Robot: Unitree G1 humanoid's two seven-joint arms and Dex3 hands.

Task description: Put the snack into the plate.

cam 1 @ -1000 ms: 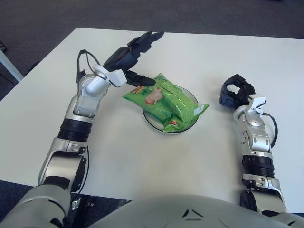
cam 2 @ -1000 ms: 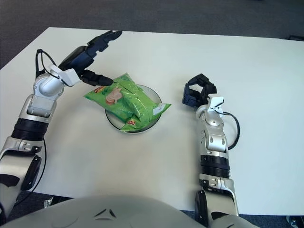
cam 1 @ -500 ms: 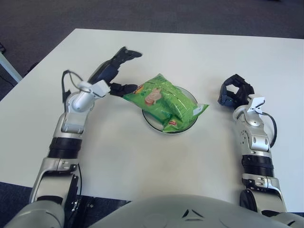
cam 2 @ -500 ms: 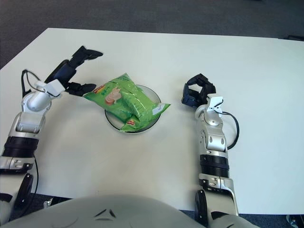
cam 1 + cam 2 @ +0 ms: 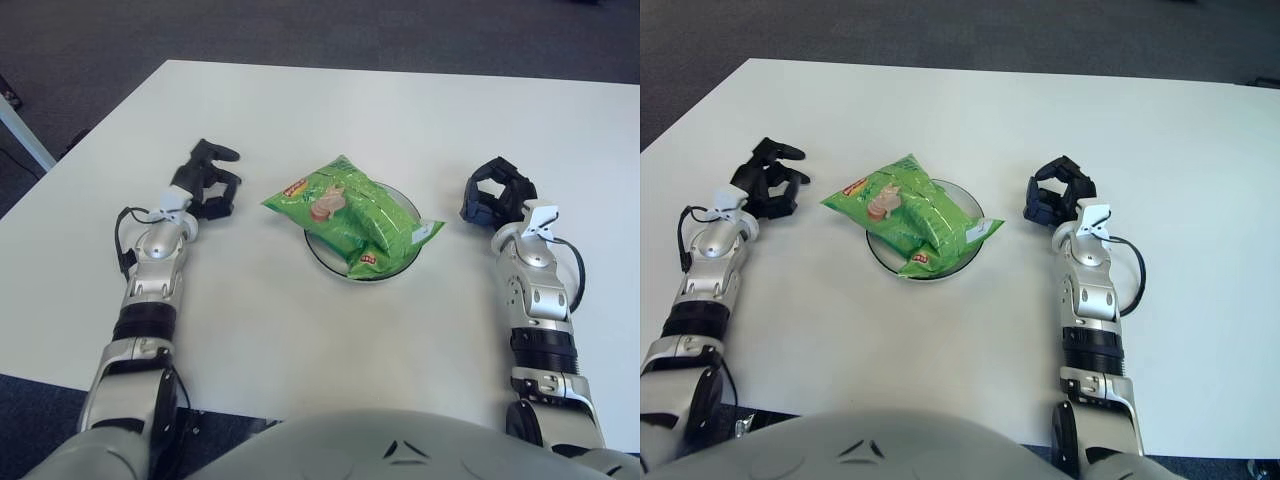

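Snack (image 5: 350, 213) first: in my left eye view the green bag lies across the plate (image 5: 322, 257), its upper-left corner hanging past the rim over the white tabletop (image 5: 300, 340). My left hand (image 5: 205, 180) shows apart from the bag, left of it, fingers curled around nothing.

Right eye view gives me the same layout; my right hand (image 5: 1058, 193) shows right of the plate, fingers loosely curled and holding nothing.
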